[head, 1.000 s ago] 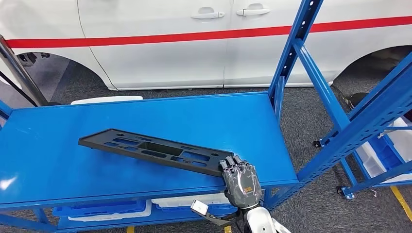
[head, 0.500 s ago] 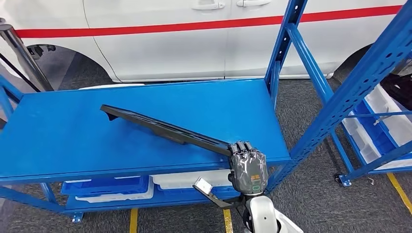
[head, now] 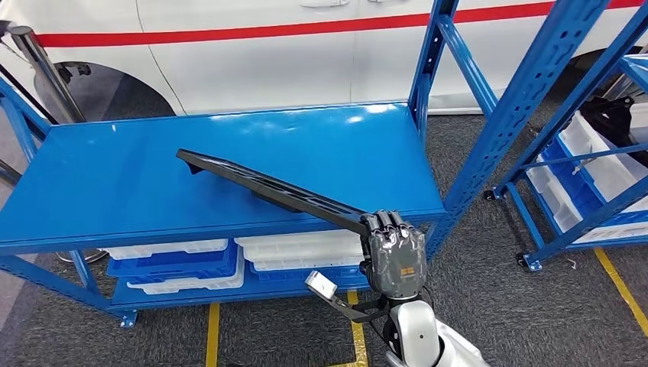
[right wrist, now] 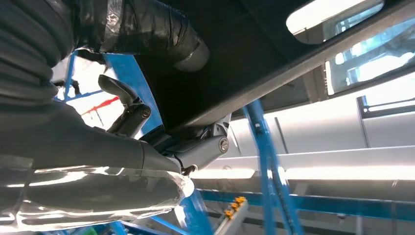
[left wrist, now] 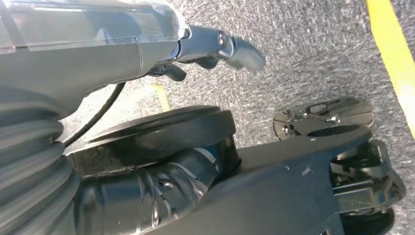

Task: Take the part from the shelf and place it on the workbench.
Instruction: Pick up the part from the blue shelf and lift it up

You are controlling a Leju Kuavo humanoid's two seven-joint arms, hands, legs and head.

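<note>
We hold the part (head: 267, 191) by one end in the right hand (head: 395, 262), fingers (head: 386, 223) closed, clear of the shelf (head: 115, 183); left hand (left wrist: 147, 44) holds nothing; next, carry it to the bench.

My right hand (head: 395, 256) was dark grey with an orange-and-green mark on its back, wrist silver-white. Left hand (left wrist: 215, 46) had grey ribbed cover, clear plastic wrap, black cable, screw in the thumb.

Beyond my hand stands a white vehicle (head: 252, 61) with a red stripe (head: 229, 34). Below my hand, white and blue bins (head: 179, 260) sit low, with yellow floor lines (head: 212, 332) on grey carpet (head: 497, 306).
</note>
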